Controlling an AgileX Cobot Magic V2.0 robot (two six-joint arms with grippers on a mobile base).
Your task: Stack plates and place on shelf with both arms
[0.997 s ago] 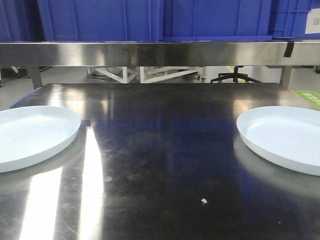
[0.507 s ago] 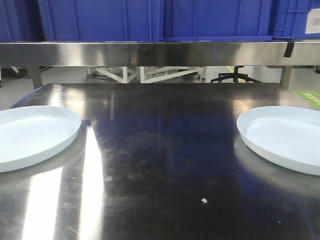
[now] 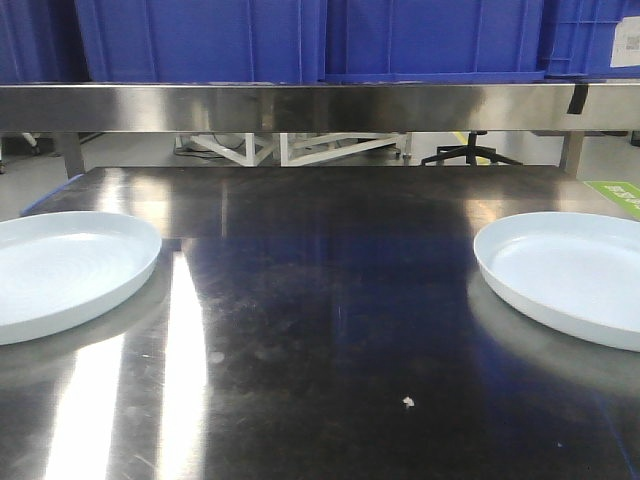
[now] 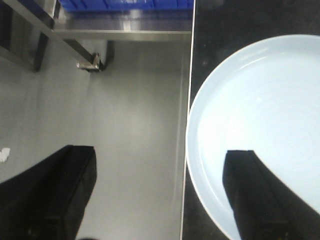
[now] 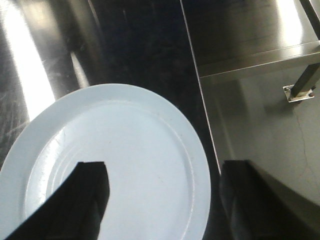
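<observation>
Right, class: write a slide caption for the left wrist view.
Open left gripper straddles the rim of a pale plate at the table edge.

1. The front-facing view sits low at the near edge of the tabletop [image 3: 320, 330] and looks level across it toward the shelf [image 3: 320, 105].
2. The left wrist view looks steeply down past the left tool [image 4: 157, 150], close above the left plate [image 4: 260, 100], which lies beneath the tool's right side.
3. The right wrist view looks down past the right tool [image 5: 162, 165], close above the right plate [image 5: 125, 150].
4. Each wrist view shares 1 plate with the front view.
</observation>
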